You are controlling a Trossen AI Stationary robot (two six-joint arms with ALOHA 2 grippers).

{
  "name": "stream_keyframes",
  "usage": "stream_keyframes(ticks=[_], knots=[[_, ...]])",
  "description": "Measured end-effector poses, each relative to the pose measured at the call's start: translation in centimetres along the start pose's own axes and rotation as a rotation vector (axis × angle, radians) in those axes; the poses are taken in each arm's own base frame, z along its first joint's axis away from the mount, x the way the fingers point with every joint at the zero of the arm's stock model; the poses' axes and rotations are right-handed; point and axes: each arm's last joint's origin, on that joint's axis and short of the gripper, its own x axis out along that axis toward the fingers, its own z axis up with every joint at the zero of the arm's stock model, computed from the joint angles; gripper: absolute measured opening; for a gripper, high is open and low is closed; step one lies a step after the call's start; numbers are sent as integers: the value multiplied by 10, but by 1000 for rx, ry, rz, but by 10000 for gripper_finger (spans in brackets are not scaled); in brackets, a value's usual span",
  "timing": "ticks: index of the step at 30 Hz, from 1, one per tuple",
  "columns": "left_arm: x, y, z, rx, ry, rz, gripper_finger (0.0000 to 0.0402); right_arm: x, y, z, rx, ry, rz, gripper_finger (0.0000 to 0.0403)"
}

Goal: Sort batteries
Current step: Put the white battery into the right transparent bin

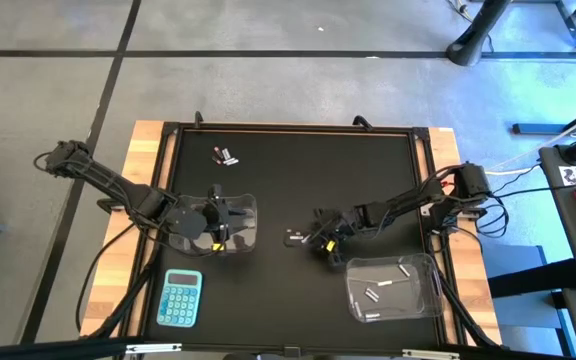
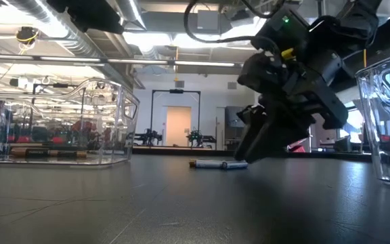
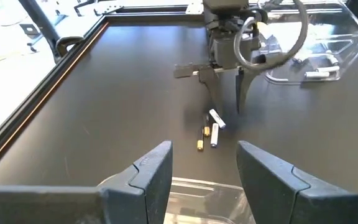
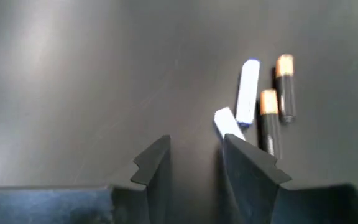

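Right claw [image 4: 191, 163], fingers apart, hovers low beside 4 loose batteries [image 4: 261, 106] at frame center. Best: centre on 1 white cell [image 4: 226, 124], then close. Left claw [image 3: 204, 171], apart, waits over left tub [image 1: 243, 222].

Table top [image 1: 288, 180] black, matt, smooth, faint scuffs; side margins [image 1: 148, 150] pale wood slats; clear plastic tubs, left [image 2: 114, 115] and right [image 1: 423, 270], glossy, reflective; silvery-white batteries [image 4: 248, 92] satin, smooth; dark batteries [image 4: 284, 84] with coppery metallic ends; right gripper [image 4: 188, 163] fingers [image 4: 244, 165] dark matt plastic, serrated edges; left gripper [image 3: 204, 171] same dark matt finish; calculator [image 1: 180, 298] blue plastic near front edge.
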Motion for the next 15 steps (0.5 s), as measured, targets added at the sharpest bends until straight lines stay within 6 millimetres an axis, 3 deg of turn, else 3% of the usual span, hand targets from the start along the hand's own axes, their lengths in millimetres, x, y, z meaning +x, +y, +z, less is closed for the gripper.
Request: stream_keyframes(ticks=[8, 15], knots=[[0, 0, 0, -1, -1, 0, 169, -5, -1, 10, -12, -53, -6, 149], [0, 0, 0, -1, -1, -1, 169, 1, -1, -1, -18, 31, -24, 149]])
